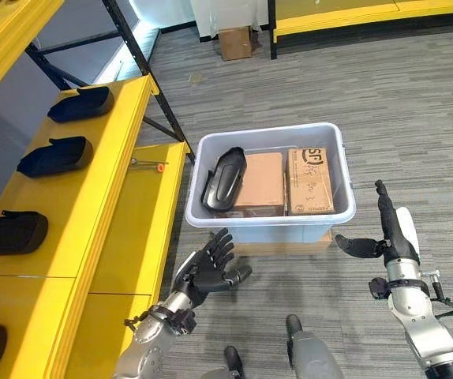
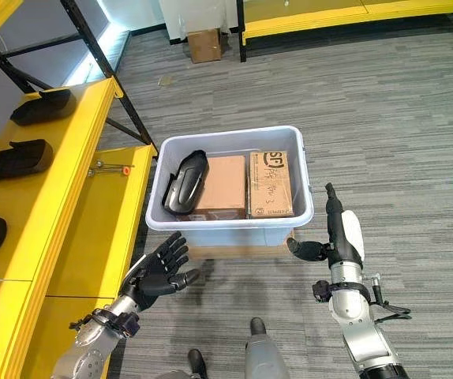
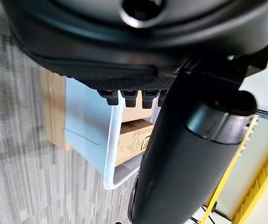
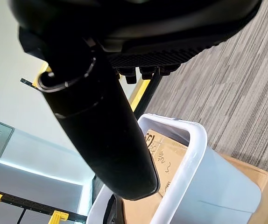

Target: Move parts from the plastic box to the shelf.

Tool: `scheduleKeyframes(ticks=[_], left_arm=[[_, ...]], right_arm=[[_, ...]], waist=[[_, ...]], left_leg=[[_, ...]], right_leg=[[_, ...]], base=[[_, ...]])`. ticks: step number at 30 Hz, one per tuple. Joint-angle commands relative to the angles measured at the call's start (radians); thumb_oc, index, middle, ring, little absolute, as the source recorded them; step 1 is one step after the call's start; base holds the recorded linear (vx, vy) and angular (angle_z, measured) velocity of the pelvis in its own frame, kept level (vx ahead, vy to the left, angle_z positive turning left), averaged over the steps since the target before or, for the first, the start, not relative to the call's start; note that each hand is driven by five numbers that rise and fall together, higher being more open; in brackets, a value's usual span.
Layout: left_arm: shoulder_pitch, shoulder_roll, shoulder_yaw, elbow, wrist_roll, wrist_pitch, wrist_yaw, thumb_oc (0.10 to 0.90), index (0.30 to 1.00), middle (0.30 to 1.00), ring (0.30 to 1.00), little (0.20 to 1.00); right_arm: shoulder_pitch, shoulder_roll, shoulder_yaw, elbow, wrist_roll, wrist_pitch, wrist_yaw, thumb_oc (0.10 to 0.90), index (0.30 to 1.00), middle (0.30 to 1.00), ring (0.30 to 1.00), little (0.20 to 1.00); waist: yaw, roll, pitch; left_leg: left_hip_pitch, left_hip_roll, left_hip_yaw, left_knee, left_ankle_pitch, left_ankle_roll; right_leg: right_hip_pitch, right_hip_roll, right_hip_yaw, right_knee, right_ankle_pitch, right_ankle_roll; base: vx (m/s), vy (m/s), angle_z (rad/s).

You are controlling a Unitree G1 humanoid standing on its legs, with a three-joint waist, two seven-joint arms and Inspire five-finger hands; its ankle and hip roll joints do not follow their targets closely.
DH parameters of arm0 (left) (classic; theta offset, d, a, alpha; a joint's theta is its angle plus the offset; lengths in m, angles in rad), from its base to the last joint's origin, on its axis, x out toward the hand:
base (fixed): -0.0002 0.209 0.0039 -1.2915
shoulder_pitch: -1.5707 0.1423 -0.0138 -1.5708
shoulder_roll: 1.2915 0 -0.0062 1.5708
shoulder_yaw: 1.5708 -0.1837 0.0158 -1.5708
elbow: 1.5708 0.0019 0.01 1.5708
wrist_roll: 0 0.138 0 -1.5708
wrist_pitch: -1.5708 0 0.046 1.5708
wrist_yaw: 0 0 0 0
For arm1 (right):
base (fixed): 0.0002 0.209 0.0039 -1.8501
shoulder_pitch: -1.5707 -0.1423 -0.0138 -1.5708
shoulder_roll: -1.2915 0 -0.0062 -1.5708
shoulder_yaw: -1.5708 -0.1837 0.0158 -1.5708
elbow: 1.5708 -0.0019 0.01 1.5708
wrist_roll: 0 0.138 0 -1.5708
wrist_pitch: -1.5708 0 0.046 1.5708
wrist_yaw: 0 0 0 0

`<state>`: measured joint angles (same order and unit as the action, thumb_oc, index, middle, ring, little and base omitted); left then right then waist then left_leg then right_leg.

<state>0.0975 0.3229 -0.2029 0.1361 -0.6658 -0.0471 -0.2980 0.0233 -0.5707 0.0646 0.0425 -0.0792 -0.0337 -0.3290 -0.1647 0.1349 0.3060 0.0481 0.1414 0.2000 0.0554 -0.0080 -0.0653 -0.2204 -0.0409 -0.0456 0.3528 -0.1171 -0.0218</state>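
A pale plastic box (image 1: 271, 223) stands on a cardboard carton in front of me. Inside it a black curved part (image 1: 224, 178) leans at the left, beside two cardboard cartons (image 1: 310, 180). Several similar black parts (image 1: 54, 155) lie along the yellow shelf (image 1: 124, 189) on my left. My left hand (image 1: 208, 268) hovers open just before the box's near left corner, fingers spread, holding nothing. My right hand (image 1: 392, 230) is open beside the box's near right corner, fingers straight up and thumb pointing toward the box. The box's rim (image 3: 110, 154) lies past the left hand's fingers in its wrist view.
A small cardboard carton (image 1: 235, 42) sits on the floor far back by another yellow rack (image 1: 337, 20). A black diagonal brace (image 1: 144, 67) rises from the shelf's far end. A small orange-tipped tool (image 1: 149, 165) lies on the lower shelf step. Grey carpet spreads to the right of the box.
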Motion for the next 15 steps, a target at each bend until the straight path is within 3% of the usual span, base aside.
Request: scheduleKeyframes(ticks=[1,3,5,8,11,15], left_arm=[[-0.038,0.019,0.034,-0.071,-0.062,-0.118,-0.024,0.9,1.0,1.0,1.0,1.0],[-0.039,0.02,0.038,-0.067,-0.06,-0.122,-0.016,0.9,1.0,1.0,1.0,1.0],[-0.04,0.02,0.056,-0.061,-0.051,-0.125,-0.005,0.9,1.0,1.0,1.0,1.0],[-0.04,0.024,0.072,-0.056,-0.044,-0.112,-0.006,0.9,1.0,1.0,1.0,1.0],[-0.03,0.03,0.079,-0.052,-0.041,-0.116,-0.016,0.9,1.0,1.0,1.0,1.0],[-0.023,0.028,0.086,-0.032,-0.054,-0.129,-0.036,0.9,1.0,1.0,1.0,1.0]], right_arm=[[-0.048,-0.041,0.005,-0.123,-0.062,-0.116,0.007,0.9,1.0,1.0,1.0,1.0],[-0.046,-0.039,0.009,-0.124,-0.059,-0.121,0.016,0.9,1.0,1.0,1.0,1.0],[-0.047,-0.029,0.025,-0.123,-0.065,-0.134,0.026,0.9,1.0,1.0,1.0,1.0],[-0.062,-0.008,0.046,-0.105,-0.056,-0.13,0.016,0.9,1.0,1.0,1.0,1.0],[-0.071,0.005,0.059,-0.105,-0.049,-0.113,0.014,0.9,1.0,1.0,1.0,1.0],[-0.049,-0.011,0.054,-0.111,-0.029,-0.116,0.029,0.9,1.0,1.0,1.0,1.0]], waist=[[-0.023,-0.074,-0.084],[-0.022,-0.081,-0.086],[-0.014,-0.108,-0.083],[0.012,-0.122,-0.06],[0.03,-0.112,-0.039],[0.039,-0.097,-0.03]], left_leg=[[0.005,0.063,-0.034,0.178,0.127,-0.023],[-0.001,0.062,-0.033,0.22,0.13,-0.023],[-0.063,0.062,-0.027,0.392,0.148,-0.027],[-0.181,0.016,-0.051,0.472,0.136,-0.006],[-0.197,0.009,-0.032,0.303,0.163,-0.005],[-0.213,0.068,-0.044,0.018,0.259,-0.04]], right_leg=[[0.128,-0.027,-0.019,-0.121,0.031,-0.008],[0.135,-0.025,-0.017,-0.126,0.032,-0.014],[0.163,-0.016,-0.017,-0.152,0.043,-0.036],[0.2,0.001,0.014,-0.165,0.043,-0.036],[0.233,0.015,0.018,-0.158,0.021,-0.025],[0.297,0.012,0.022,-0.17,-0.005,-0.01]], base=[[0.06,-0.136,0.03],[0.05,-0.166,-0.01],[0.03,-0.312,0.06],[0.02,-0.179,0.13],[0.09,0.059,-0.08],[0.19,0.182,-0.04]])
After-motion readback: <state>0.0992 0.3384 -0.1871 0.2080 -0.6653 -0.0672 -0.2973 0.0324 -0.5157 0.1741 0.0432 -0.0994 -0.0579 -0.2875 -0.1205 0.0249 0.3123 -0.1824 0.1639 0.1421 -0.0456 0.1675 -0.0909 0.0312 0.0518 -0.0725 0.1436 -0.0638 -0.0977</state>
